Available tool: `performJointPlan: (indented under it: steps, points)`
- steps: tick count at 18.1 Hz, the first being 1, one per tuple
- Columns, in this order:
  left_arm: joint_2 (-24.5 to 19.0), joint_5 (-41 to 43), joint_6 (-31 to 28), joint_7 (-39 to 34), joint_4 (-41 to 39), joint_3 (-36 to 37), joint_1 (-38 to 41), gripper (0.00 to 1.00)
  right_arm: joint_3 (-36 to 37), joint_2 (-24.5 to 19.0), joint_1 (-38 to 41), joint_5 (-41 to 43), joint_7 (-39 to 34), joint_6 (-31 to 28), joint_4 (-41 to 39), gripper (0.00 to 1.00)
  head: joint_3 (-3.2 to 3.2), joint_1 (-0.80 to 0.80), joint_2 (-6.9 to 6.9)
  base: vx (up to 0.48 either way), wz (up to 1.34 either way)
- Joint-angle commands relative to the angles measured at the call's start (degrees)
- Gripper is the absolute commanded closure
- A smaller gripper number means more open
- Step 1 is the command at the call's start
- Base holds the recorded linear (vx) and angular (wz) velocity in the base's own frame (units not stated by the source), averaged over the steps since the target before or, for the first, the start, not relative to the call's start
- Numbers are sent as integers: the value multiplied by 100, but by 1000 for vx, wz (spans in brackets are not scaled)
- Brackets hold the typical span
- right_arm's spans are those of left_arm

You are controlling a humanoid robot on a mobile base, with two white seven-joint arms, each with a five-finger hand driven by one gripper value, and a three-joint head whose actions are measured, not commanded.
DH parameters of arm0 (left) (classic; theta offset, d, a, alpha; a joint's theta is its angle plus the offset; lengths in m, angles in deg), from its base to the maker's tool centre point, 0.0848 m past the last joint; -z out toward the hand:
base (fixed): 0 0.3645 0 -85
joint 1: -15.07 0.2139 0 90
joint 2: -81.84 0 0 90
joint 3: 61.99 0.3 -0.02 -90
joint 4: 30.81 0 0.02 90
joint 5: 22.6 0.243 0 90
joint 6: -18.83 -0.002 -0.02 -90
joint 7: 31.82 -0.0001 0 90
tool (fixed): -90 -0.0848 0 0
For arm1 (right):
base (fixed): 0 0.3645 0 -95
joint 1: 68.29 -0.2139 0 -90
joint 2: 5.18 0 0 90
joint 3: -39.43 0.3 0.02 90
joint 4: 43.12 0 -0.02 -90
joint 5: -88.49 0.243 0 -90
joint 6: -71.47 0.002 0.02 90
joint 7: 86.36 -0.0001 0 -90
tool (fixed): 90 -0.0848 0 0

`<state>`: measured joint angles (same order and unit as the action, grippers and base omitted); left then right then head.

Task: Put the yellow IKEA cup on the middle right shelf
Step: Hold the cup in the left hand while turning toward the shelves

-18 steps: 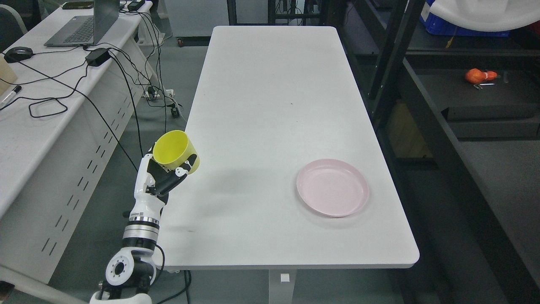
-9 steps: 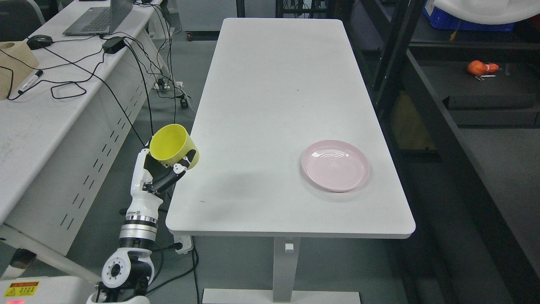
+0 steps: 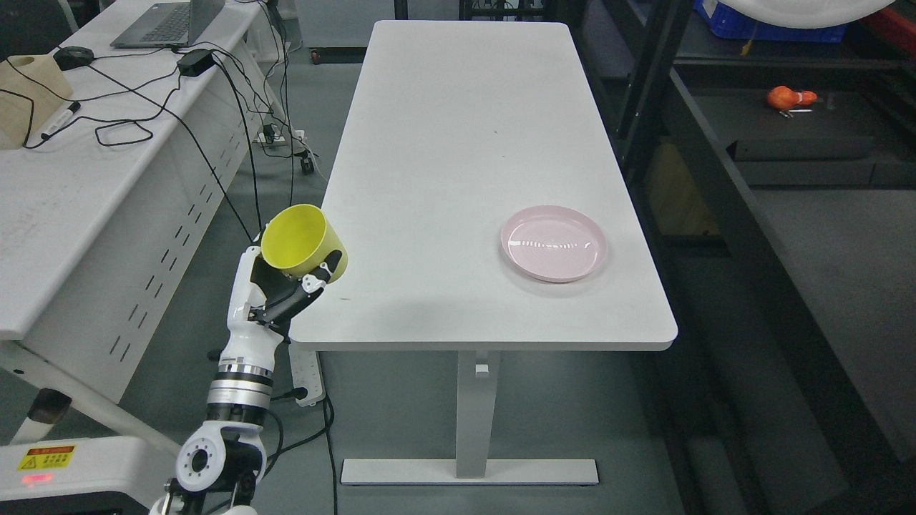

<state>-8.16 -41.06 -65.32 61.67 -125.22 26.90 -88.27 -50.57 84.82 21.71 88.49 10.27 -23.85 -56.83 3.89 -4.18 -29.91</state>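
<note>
The yellow cup point(image 3: 300, 239) is held in my left hand point(image 3: 283, 286), tilted so its open mouth faces up and left. It hangs in the air just off the near left corner of the white table point(image 3: 458, 164). My fingers wrap its lower wall. The dark shelf unit point(image 3: 723, 193) stands along the right side, its post point(image 3: 647, 86) close to the table's right edge. No right arm shows in the picture.
A pink plate point(image 3: 554, 242) lies on the table near its right front. A white desk point(image 3: 86, 164) with cables, a laptop and a box stands at the left. An orange object point(image 3: 785, 96) lies on a shelf board at the upper right.
The whole picture has shifted: the camera has backed away, so the table looks farther off and its leg and foot now show. My left hand keeps the cup in the same hold.
</note>
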Motion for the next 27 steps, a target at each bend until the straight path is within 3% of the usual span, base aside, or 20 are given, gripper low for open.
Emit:
performJointPlan:
  steps: [1,14,27]
  points:
    - [-100,-9,4,-7,-245,200,50,100,-97,100,79,141,5,-5,0,1,0,0,0,-189,-276]
    - [-100,-9,4,2,-298,305,86,100,-97,100,79,141,5,-5,-9,1,0,0,0,-226,-552]
    - [-100,-9,39,2,-578,954,305,99,-105,100,79,141,5,-5,0,1,0,0,0,-179,-762]
